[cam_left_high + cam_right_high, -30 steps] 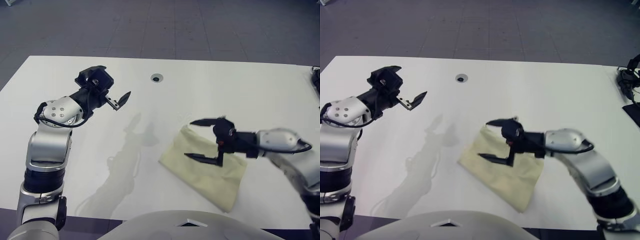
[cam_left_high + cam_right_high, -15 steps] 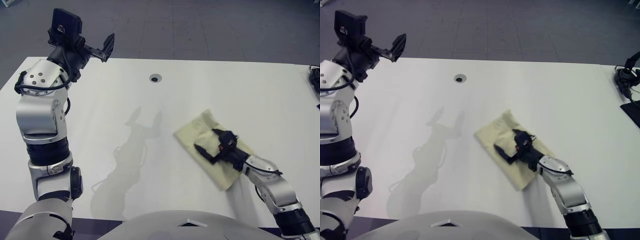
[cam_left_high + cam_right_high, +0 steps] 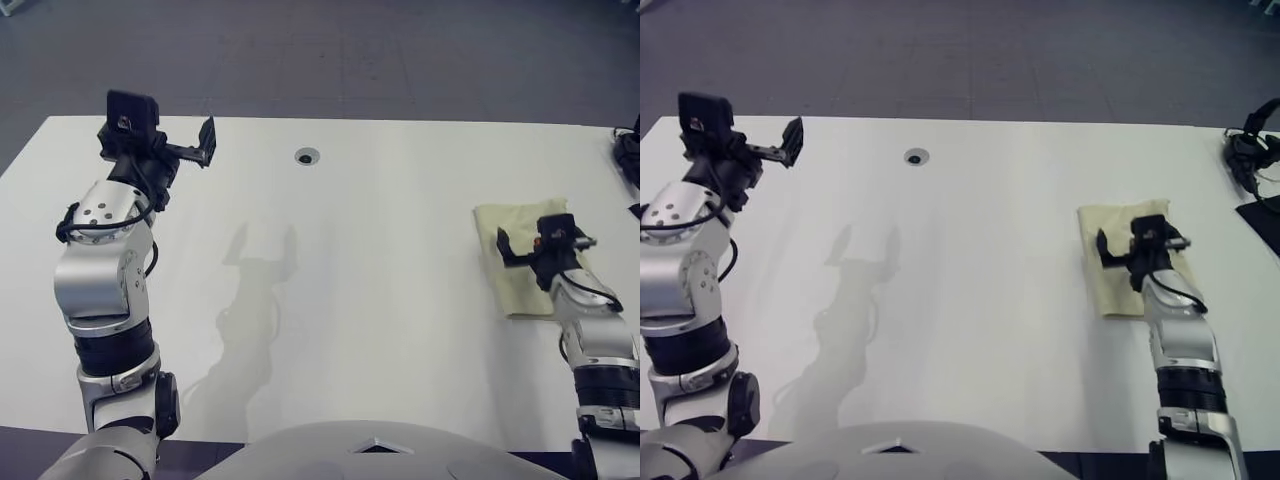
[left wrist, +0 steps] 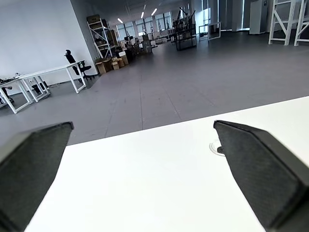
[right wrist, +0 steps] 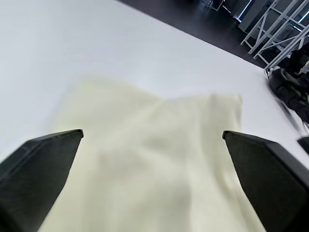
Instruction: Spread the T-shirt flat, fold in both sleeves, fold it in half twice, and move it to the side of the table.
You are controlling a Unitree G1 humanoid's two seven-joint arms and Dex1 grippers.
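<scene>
The pale yellow T-shirt (image 3: pixel 512 262) lies folded into a small rectangle near the table's right edge. My right gripper (image 3: pixel 540 243) is low over its right half, open, its fingers spread across the cloth. In the right wrist view the T-shirt (image 5: pixel 154 164) fills the space between the two dark fingertips (image 5: pixel 43 159); I cannot tell whether they touch it. My left gripper (image 3: pixel 170 150) is raised above the table's far left corner, open and holding nothing. In the left wrist view, bare table shows between its fingers (image 4: pixel 260 169).
A round cable hole (image 3: pixel 307 156) sits in the white table (image 3: pixel 350 260) near its far edge. Black cables (image 3: pixel 1252 150) lie at the far right corner, just beyond the shirt. Grey floor lies beyond the table.
The folded T-shirt has slid from the middle of the table to its right side under my right gripper. My left arm swung up high, then came down a little at the far left.
</scene>
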